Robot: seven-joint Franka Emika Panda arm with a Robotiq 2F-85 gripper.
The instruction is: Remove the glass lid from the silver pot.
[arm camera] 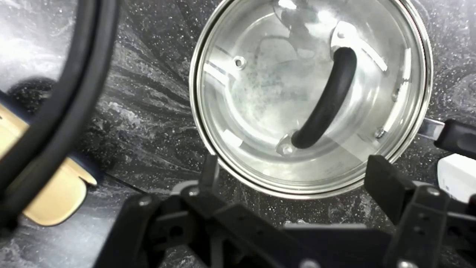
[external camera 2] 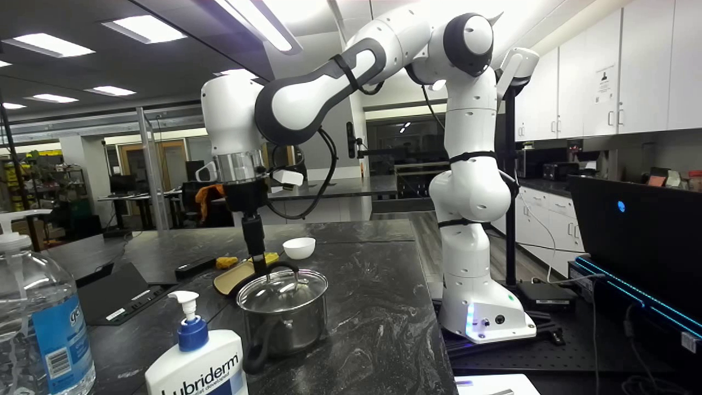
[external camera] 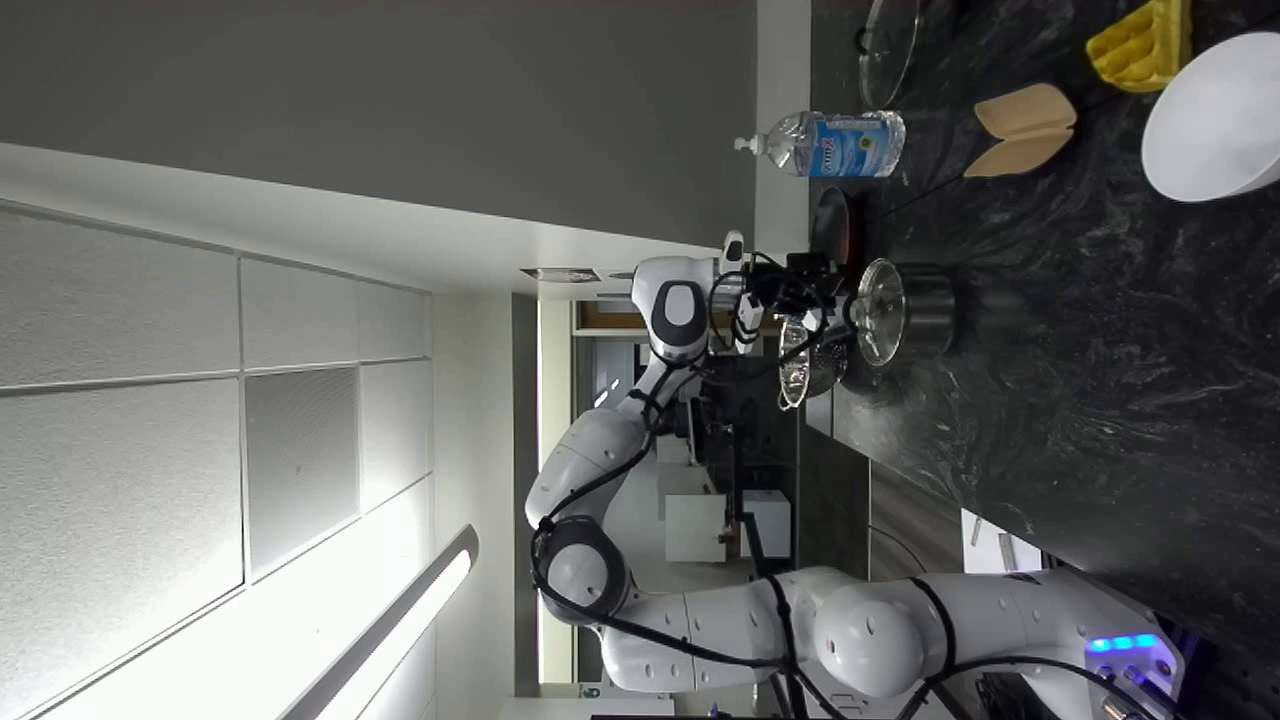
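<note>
The silver pot point(external camera 2: 293, 329) stands upright on the dark table, and it also shows in an exterior view point(external camera: 930, 312). The glass lid point(external camera 2: 285, 296), with a metal rim and black arched handle, sits on it; the lid shows in an exterior view point(external camera: 882, 325) and the wrist view point(arm camera: 260, 89). The pot's dark side handle point(arm camera: 457, 137) juts out at the right in the wrist view. My gripper point(arm camera: 293, 160) is open and empty, its fingers spread over one edge of the lid, apart from the lid handle. In an exterior view the gripper point(external camera 2: 260, 266) overlaps the lid handle's left end.
A lotion bottle point(external camera 2: 203, 365) stands close to the pot. A clear bottle point(external camera: 855, 145), tan folded item point(external camera: 1025, 130), white bowl point(external camera: 1215, 115), yellow item point(external camera: 1145, 45) and separate glass lid point(external camera: 890, 50) are on the table. A metal colander point(external camera: 825, 365) stands near the pot.
</note>
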